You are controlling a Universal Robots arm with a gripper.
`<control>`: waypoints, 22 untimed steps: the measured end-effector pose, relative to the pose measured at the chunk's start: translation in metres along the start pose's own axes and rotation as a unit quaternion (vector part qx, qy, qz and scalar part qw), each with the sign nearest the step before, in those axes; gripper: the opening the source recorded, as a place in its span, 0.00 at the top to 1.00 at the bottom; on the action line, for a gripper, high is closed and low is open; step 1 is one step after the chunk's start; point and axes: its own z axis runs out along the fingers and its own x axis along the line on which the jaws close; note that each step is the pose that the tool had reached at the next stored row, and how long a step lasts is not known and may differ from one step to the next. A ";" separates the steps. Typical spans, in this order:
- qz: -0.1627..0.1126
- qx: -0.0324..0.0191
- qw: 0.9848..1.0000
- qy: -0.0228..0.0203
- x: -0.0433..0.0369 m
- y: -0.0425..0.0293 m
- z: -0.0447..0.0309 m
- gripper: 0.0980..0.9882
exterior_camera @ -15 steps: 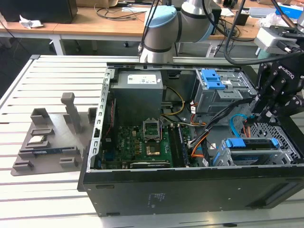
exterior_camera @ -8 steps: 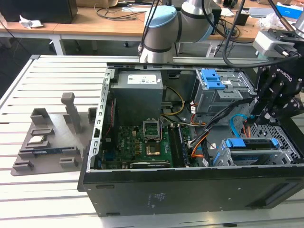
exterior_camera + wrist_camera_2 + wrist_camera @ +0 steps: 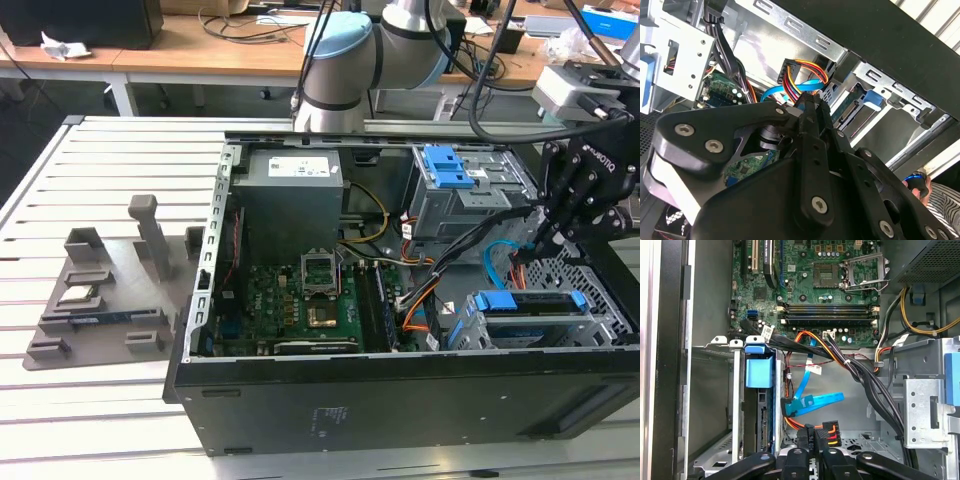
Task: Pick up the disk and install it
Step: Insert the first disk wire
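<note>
Inside the open computer case [image 3: 400, 400], the robot's hand [image 3: 553, 238] hangs with fingers pinched together on a black power connector [image 3: 816, 436], while the disk [image 3: 765, 425] sits edge-on in its bay just beside and below, long axis running into the bay.

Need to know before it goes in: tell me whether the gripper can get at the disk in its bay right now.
Probably yes. The gripper hangs inside the open case just above the disk seated in its bay. Only the loose cables beside it crowd the approach.
</note>
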 end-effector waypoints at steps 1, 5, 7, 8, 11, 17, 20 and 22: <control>0.000 0.000 1.000 0.000 0.0000 0.0000 0.0000 0.92; 0.000 0.000 1.000 0.000 0.0000 0.0000 0.0001 0.92; 0.000 0.000 1.000 0.000 0.0000 0.0000 0.0001 0.92; 0.000 0.000 1.000 0.000 0.0002 0.0000 0.0003 0.92; 0.000 0.000 1.000 0.000 0.0025 0.0000 0.0002 0.92; 0.000 0.000 1.000 0.000 0.0068 0.0001 0.0006 0.92; 0.000 0.000 1.000 0.000 0.0087 0.0002 0.0008 0.92; 0.000 0.000 1.000 0.000 0.0104 0.0002 0.0010 0.92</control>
